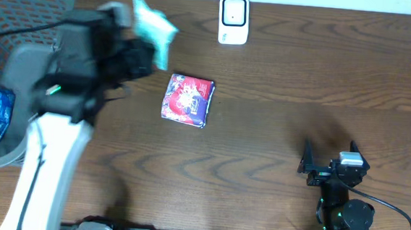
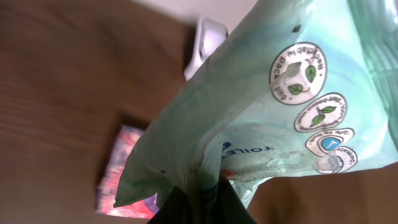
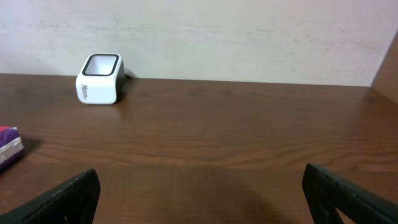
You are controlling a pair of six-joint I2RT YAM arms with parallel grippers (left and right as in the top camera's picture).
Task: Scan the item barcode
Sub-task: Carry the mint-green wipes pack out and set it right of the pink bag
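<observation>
Above the far left of the table (image 1: 281,77), your left gripper (image 1: 143,51) has its jaws clamped together on one bunched edge of the pale green packet (image 1: 154,23). The packet is held off the wood, left of the white scanner (image 1: 233,19) and clear of it. An edge grip of this kind probably leaves both broad faces free to be turned toward the scanner's dark window. In the left wrist view the fingers (image 2: 199,202) pinch the film at the bottom of the frame. The face shown carries blue lettering that reads "TOILE" before a fold cuts it off. It also carries round leaf seals whose small print cannot be read, and no barcode shows on it. A red and purple packet (image 1: 188,100) lies flat between the arms, apparently awaiting its turn. Your right gripper (image 1: 330,161) is held still above the table at the near right with its jaws wide apart and nothing between them, well away from the scanner.
</observation>
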